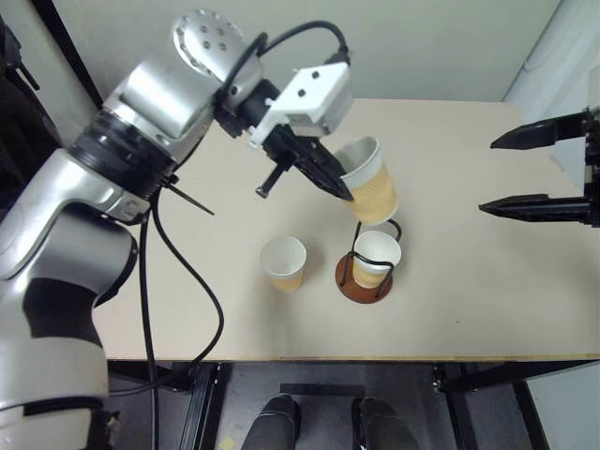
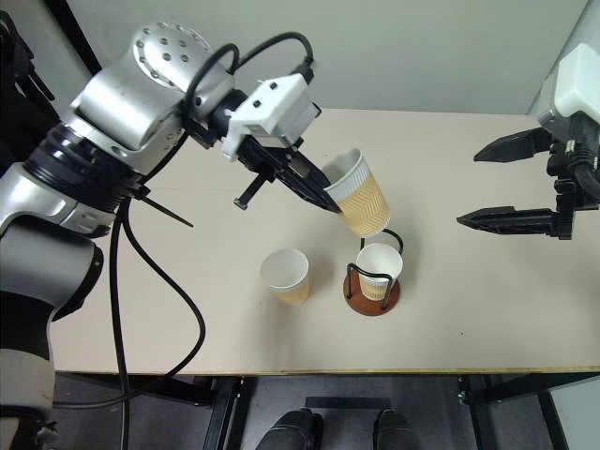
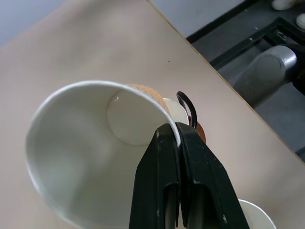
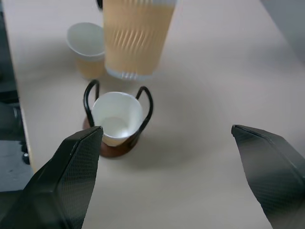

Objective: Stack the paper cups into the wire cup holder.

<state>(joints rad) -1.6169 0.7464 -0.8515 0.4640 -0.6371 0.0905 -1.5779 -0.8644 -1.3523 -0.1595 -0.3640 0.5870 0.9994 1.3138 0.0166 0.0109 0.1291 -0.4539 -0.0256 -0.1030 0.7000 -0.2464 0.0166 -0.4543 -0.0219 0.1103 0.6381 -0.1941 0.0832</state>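
From the head views, the left gripper (image 1: 345,192) pinches the rim of a tan paper cup (image 1: 368,183) and holds it tilted in the air, just above the wire cup holder (image 1: 367,278). A second paper cup (image 1: 376,258) already sits upright inside the holder's black loops. A third paper cup (image 1: 283,262) stands on the pale table (image 1: 469,309), just beside the holder, on its left. The right gripper (image 1: 511,171) hangs far off to the right, fingers spread wide and holding nothing.

In the left wrist view, the two black fingers (image 3: 162,162) are closed tight on the white rim of the held cup.

In the right wrist view, the wide-open fingers (image 4: 71,176) point at the holder with its cup inside.
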